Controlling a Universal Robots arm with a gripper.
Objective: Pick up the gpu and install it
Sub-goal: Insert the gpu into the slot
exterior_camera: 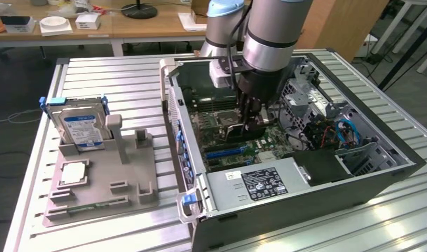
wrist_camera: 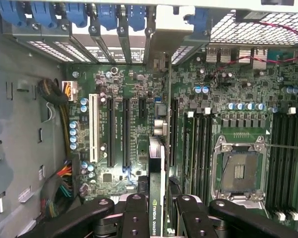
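On the ribbed metal counter lies the open computer case, and the arm reaches steeply down into it from above, its wrist nearly vertical over the motherboard. The gpu is inside the case, edge-on and upright in the wrist view. It runs from the gripper toward the rear expansion bays, where its pale bracket stands among the blue latches. The gripper is opening to let go of the gpu, with a dark finger on either side of the card near its top edge. The step in hand looks like seating the card. Whether its connector has already entered a slot cannot be told, since the card hides what lies directly beneath it. To do this well, the card should probably stay square to the board and parallel to the neighbouring black expansion slot. The push should go straight down and evenly along the card's length, so that the bracket slides into its bay without twisting. The small blue capacitors and the empty processor socket sit well to either side.
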